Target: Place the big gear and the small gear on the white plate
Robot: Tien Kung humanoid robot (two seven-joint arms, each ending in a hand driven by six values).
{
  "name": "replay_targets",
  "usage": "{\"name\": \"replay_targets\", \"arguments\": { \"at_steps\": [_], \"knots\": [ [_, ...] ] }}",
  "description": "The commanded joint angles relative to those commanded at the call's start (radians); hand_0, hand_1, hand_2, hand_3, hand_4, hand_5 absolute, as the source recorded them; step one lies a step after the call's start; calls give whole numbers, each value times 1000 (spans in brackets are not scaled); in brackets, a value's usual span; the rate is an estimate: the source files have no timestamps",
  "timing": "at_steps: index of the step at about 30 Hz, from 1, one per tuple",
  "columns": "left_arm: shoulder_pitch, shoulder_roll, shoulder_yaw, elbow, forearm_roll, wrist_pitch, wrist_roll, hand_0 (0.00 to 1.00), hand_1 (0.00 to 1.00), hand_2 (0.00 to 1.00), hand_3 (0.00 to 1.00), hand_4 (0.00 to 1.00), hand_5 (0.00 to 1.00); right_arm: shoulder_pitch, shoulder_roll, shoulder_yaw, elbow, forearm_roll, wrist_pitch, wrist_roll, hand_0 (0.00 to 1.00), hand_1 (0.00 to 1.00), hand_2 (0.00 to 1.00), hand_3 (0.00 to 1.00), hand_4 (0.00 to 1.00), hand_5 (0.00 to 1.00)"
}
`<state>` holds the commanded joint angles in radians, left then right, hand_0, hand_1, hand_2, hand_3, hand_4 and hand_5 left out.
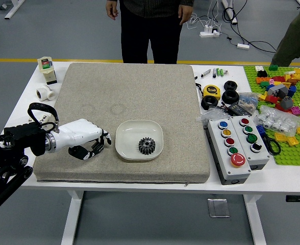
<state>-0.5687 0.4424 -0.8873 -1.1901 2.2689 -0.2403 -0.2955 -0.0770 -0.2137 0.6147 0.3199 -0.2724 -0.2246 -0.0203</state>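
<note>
So there's the white counter (288, 178) across the frame, with a big grey-brown mat (114, 87) on it. A person (150, 23) stands top centre, both hands (184, 14) just hanging down, not helping. The robot's left hand (95, 142) is lower left, down at the mat beside the white plate (127, 155). Can't tell how far open it is or whether it's got a grip. What looks like the big gear (147, 146) sits inside the plate; the dark bit at the hand is probably the small gear (97, 146). I'd call this the second pick: secure it, lift clear of the rim, go right, release.
</note>
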Motion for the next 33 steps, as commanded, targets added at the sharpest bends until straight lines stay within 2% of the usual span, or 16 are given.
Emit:
{"name": "replay_targets", "arguments": {
  "at_steps": [7,9,13,14,19,20,26,27,31,32,33],
  "knots": [
    [-1,-2,-3,12,0,-5,-6,542,697,754,811,738,2,2,0,1,0,-1,-1,-1,743,789,818,724,899,779],
    [-1,-2,-2,15,0,-3,-7,541,699,760,812,702,2,2,0,2,0,0,-1,0,743,789,818,723,898,779],
    [-3,-6,-1,33,0,7,-10,541,699,760,812,702,2,2,0,1,0,-1,-1,-1,743,789,818,723,898,779],
    [-3,-7,0,37,0,10,-11,531,684,739,805,659,2,2,0,1,0,-1,-1,-1,743,790,819,723,898,780],
    [-2,-10,3,54,0,37,-16,531,684,739,805,659,2,1,1,-1,0,1,0,0,743,790,819,723,898,780],
    [-2,-12,3,57,0,43,-17,491,550,592,683,397,2,1,1,-1,0,1,-1,0,743,789,818,723,898,779],
    [2,-13,6,65,0,43,-19,491,550,592,683,397,2,0,1,-2,-1,0,-1,-1,743,789,818,723,898,779],
    [3,-13,8,65,0,44,-20,456,521,554,643,330,2,-1,1,-2,-1,0,0,0,743,789,818,723,898,779],
    [4,-15,11,68,0,46,-21,456,521,554,643,330,2,-1,2,-5,-2,1,0,0,743,789,818,723,898,779],
    [4,-15,12,69,0,46,-21,424,476,508,612,277,2,-1,3,-5,-2,2,0,0,742,789,818,723,897,778],
    [4,-15,12,69,0,45,-21,424,476,508,612,277,2,-2,3,-5,-2,3,0,0,742,789,818,723,897,778]
  ]
}}
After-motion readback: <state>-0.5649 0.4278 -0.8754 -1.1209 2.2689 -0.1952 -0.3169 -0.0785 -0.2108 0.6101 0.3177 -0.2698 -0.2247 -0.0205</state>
